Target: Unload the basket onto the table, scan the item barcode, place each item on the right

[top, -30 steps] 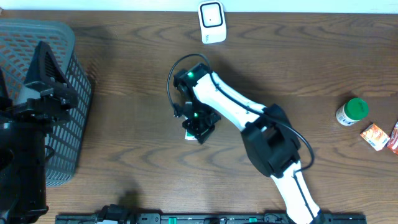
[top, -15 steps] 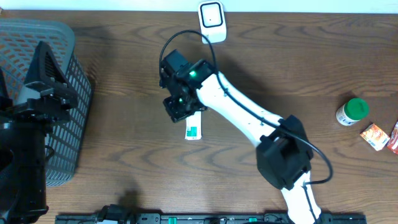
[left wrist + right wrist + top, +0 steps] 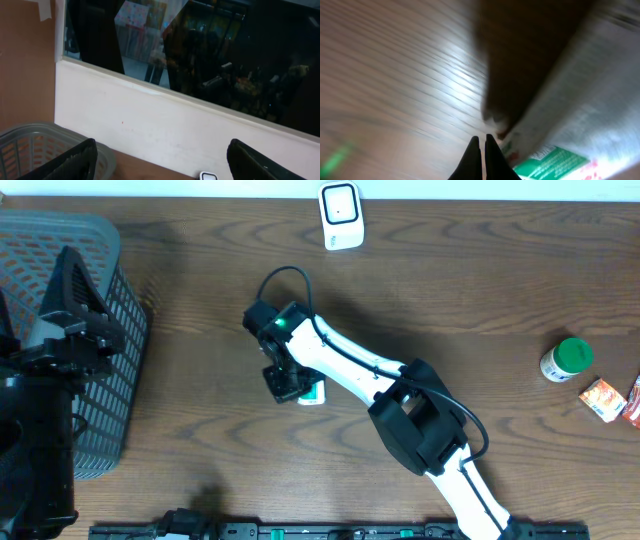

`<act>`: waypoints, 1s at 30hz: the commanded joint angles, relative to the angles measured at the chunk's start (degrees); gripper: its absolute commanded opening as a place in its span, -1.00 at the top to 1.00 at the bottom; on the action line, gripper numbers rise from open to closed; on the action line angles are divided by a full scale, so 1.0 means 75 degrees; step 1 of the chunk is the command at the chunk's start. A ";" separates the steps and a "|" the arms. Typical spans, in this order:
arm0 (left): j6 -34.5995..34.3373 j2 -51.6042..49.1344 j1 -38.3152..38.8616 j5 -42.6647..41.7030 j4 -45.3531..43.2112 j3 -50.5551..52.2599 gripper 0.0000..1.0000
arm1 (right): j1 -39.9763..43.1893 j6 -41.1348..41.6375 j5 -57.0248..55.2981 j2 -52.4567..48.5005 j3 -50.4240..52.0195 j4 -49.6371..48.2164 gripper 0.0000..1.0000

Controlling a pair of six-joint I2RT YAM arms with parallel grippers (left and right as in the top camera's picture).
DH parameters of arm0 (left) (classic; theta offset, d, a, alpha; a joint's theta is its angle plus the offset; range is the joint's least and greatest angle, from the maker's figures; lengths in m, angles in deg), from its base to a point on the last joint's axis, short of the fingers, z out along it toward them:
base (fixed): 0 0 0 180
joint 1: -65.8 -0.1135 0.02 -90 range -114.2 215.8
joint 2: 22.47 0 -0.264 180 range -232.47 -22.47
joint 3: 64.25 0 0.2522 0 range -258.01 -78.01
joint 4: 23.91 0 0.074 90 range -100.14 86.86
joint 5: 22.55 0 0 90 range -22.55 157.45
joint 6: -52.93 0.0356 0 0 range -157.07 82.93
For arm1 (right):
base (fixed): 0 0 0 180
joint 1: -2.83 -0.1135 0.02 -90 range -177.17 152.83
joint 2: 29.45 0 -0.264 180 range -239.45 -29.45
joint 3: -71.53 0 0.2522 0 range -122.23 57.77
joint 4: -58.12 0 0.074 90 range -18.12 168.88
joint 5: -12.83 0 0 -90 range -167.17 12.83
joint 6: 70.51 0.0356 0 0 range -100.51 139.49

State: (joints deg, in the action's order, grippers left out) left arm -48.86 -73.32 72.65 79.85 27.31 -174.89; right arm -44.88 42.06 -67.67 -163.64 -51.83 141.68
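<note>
Right claw: your right gripper [image 3: 481, 146] has its jaws pressed together, gripping nothing
Item: small white-and-green flat packet [image 3: 314, 392] lies on the brown wooden table [image 3: 200, 260], just beside that gripper — at its four o'clock
Scanner: white boxy barcode scanner [image 3: 341, 216] at the table's twelve o'clock edge, well apart from the packet
Left claw: your left gripper [image 3: 162, 150] stands wide — empty, over the grey mesh basket [image 3: 125, 360] at nine o'clock

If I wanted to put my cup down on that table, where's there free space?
Bare wood lies between the basket and the right gripper, and in the wide stretch from the scanner to the bottle. Crowded: the right edge with the bottle and snack packs, and the middle under the arm and its packet.
</note>
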 commanded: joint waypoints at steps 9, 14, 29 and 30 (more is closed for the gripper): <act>0.0015 0.0020 -0.0020 0.0038 -0.0026 0.0003 -0.66 | 0.0271 -0.0192 -0.0321 0.0300 -0.0227 0.1174 0.98; 0.0015 0.0020 -0.0020 0.0038 -0.0026 0.0003 -0.66 | 0.0286 -0.0895 0.0688 0.0726 -0.1169 0.1320 -0.11; 0.0015 0.0020 -0.0020 0.0038 -0.0026 0.0003 -0.66 | 0.0702 -0.2830 -0.0487 0.0793 -0.0245 0.0799 -0.99; 0.0015 0.0020 -0.0020 0.0038 -0.0026 0.0003 -0.66 | 0.0740 -0.2830 -0.0487 0.0793 -0.0090 0.0691 -0.98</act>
State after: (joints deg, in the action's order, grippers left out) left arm -48.86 -73.32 72.65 79.83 27.31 -174.89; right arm -40.29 24.18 -70.34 -157.47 -56.38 148.50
